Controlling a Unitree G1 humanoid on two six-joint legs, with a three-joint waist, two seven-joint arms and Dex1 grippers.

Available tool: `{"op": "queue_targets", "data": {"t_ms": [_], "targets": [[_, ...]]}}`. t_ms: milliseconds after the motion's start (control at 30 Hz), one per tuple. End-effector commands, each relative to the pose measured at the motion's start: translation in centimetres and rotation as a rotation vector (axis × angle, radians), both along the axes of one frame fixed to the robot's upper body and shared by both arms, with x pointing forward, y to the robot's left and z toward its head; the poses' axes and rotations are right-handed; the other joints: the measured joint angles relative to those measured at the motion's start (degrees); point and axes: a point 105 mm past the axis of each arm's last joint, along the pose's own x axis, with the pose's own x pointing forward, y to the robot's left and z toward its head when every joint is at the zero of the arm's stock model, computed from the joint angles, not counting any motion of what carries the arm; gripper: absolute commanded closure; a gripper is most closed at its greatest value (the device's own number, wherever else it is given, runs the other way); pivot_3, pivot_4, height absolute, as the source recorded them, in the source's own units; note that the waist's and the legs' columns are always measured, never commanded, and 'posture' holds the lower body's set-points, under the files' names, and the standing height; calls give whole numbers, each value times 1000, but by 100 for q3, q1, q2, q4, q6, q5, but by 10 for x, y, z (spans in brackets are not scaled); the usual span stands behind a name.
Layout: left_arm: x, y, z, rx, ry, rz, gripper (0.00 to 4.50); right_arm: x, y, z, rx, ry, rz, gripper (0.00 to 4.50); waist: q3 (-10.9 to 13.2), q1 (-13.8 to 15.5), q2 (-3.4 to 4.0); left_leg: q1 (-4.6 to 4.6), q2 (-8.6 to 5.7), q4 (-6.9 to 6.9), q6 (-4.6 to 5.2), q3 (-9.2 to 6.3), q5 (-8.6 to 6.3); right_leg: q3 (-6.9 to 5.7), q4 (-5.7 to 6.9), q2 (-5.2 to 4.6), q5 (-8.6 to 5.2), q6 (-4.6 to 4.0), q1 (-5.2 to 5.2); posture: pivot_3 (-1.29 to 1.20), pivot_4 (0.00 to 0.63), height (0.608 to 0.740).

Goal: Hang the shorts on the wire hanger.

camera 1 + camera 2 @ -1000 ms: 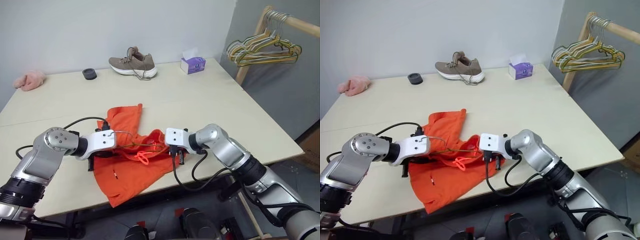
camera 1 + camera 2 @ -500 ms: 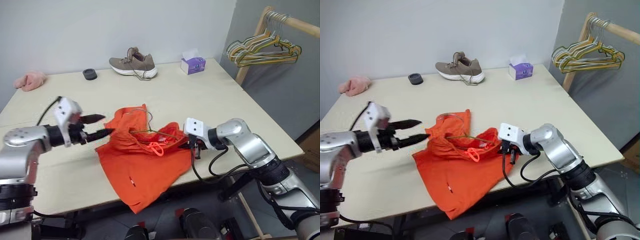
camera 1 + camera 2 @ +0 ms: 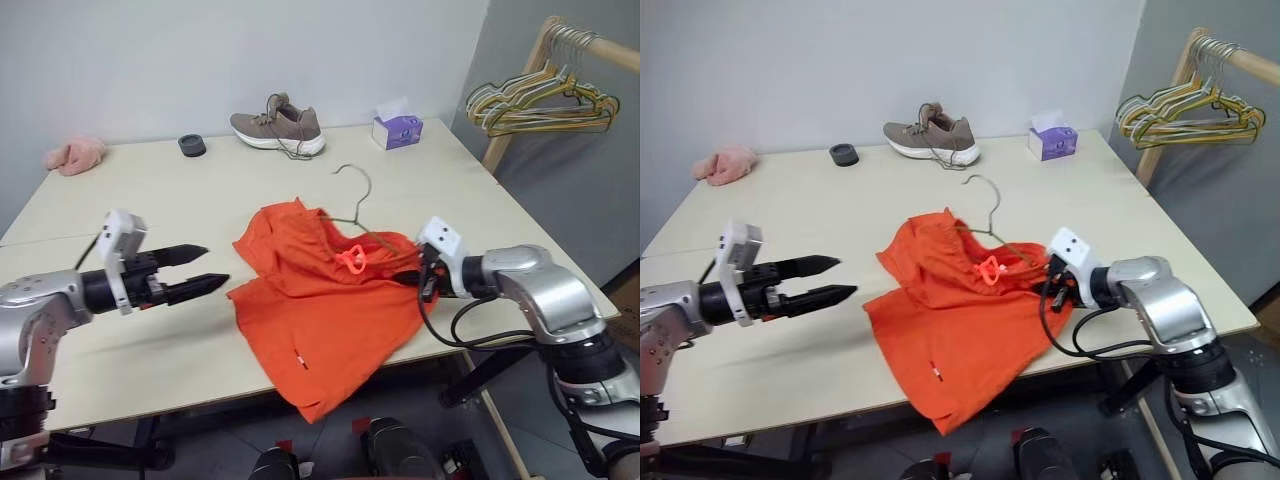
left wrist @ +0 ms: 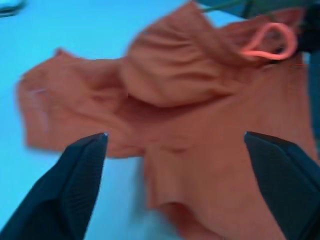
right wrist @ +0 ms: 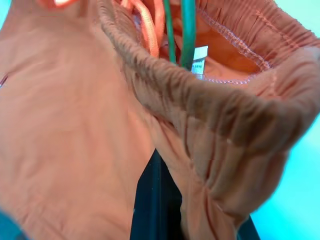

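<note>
My left claw (image 3: 205,268) spread wide, empty, at shorts' (image 3: 330,300) nine o'clock. Right claw (image 3: 428,281) clamped on waistband, three o'clock. Shorts mid-worktop (image 3: 150,200), wire hanger (image 3: 352,205) apparently threaded inside. Risk: one-sided pull slides hanger out.

Head pair overlooks table (image 3: 420,170); wrist cameras sit close on shorts (image 4: 200,100).

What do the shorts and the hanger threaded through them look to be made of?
The shorts: soft, matte woven or knit fabric, probably a light synthetic; they crumple in folds, and the right wrist view shows a gathered, stitched waistband. The hanger: thin stiff wire, seemingly metal with a green coating; it keeps its hook shape unsupported.
</note>
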Motion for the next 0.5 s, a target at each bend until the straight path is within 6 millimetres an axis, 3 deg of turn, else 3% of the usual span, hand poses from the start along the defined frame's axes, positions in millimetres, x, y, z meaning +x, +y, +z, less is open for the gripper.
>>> {"op": "queue_targets", "data": {"t_ms": [33, 200, 400, 500], "targets": [[-7, -39, 17, -19, -68, -172, 17, -3, -31, 21, 36, -48, -155, 4500, 0, -15, 0, 0, 1, 0, 0, 2, 0, 1, 0, 2, 1, 1, 0, -275, 39, 740], [-14, -78, 25, -68, -95, -343, 17, -15, -79, 22, 78, 1, -416, 4500, -2, -109, 5, 1, 0, 1, 0, 11, 0, 9, -3, 4, 0, 1, 0, -320, 48, 740], [-7, -107, 38, -113, -199, -415, 17, -37, -129, 18, 69, 20, -645, 4500, -5, -279, 9, 1, 0, 1, 1, 18, 0, 15, -6, 7, 1, 2, 1, -363, 57, 740], [-17, -130, 49, -172, -267, -502, 17, -50, -168, 16, 47, -5, -823, 4500, -10, -411, 19, 1, 1, 0, 1, 21, -1, 17, -14, 8, 1, 3, 4, -386, 64, 740]]}}
